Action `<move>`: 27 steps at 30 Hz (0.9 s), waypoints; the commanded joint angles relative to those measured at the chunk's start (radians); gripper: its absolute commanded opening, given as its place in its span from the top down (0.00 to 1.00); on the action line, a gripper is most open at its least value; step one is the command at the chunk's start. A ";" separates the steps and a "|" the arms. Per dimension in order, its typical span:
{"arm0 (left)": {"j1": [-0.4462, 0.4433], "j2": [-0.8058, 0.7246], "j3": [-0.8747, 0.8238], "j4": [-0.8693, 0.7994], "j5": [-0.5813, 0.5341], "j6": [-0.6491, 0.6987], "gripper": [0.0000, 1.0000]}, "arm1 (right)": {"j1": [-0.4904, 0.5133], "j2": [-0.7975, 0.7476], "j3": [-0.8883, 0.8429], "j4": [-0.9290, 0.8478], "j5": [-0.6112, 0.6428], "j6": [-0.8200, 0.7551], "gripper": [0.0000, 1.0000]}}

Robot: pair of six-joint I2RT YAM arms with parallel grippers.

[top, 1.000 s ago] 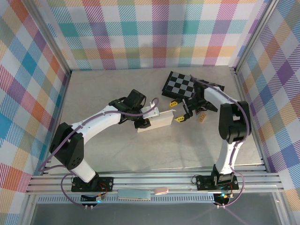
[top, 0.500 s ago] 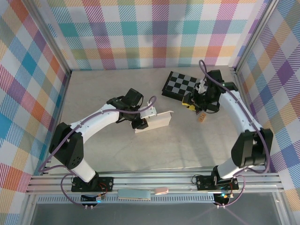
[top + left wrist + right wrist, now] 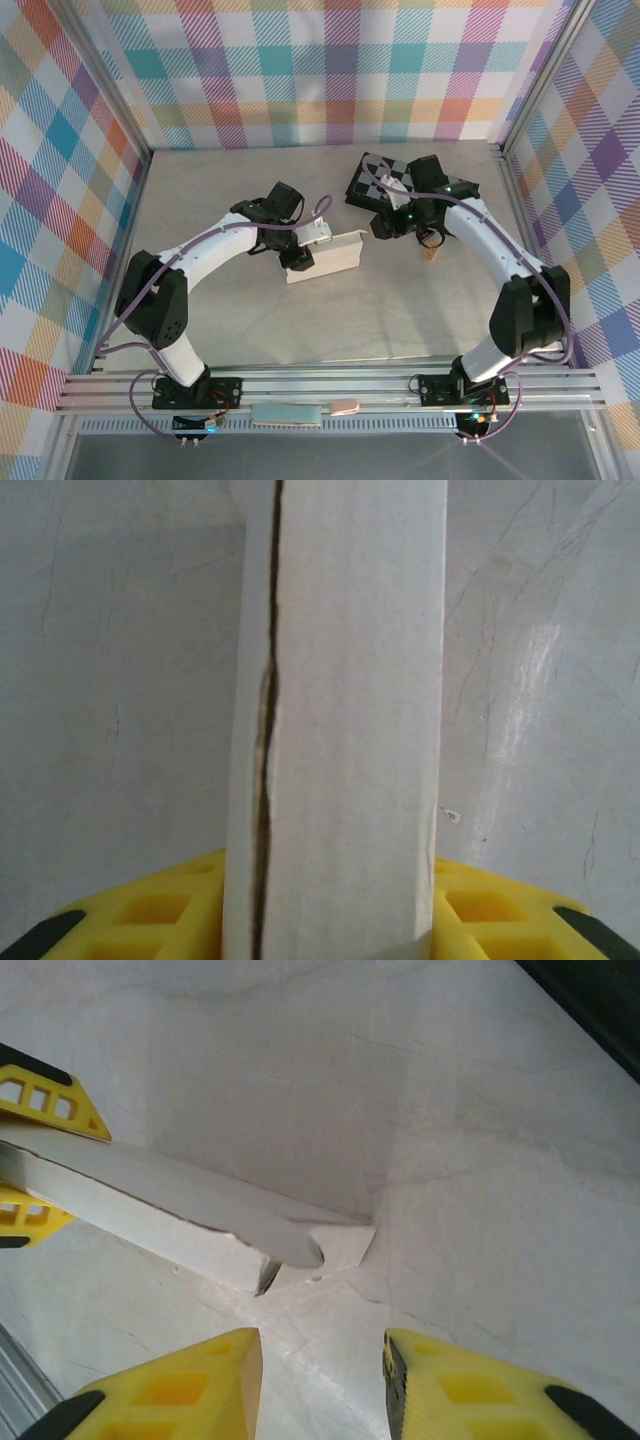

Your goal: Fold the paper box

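**At Table Centre: Box Clamped on the Left, Free End Facing the Right Gripper**

On the left side, the left gripper [image 3: 297, 257] is seen closed on the paper box [image 3: 335, 254], whose left end is pinched between the yellow fingers [image 3: 45, 1105]. In the left wrist view, the narrow white side of the box is shown running straight out from between the jaws, and an unsealed seam is visible along it. The box is located near the middle of the table [image 3: 220, 200], resting on the surface and only partly formed. Its long axis is laid left to right in the top view, the right end being slightly farther from the arm bases. At that free right end, a loose flap [image 3: 335, 1245] is seen sticking out, raised off the table. Further right, the right gripper [image 3: 322, 1375] is positioned near that end but apart from it, its jaws moderately parted and nothing gripped. Behind it, the checkerboard [image 3: 368, 178] is placed. The right arm is judged the nearer to the flap, so the coming move is expected to be made leftward along the box axis, against the left gripper's hold.
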 commanded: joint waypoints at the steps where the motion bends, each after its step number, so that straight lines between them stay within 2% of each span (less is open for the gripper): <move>1: 0.013 0.033 0.028 -0.018 0.024 -0.013 0.59 | 0.011 0.036 0.084 -0.025 -0.028 -0.096 0.62; 22: 0.032 0.059 0.086 -0.048 0.074 0.023 0.57 | 0.054 0.175 0.200 -0.112 0.047 -0.269 0.58; 27: 0.032 0.059 0.090 -0.055 0.079 0.025 0.56 | 0.054 0.189 0.214 -0.111 0.006 -0.330 0.56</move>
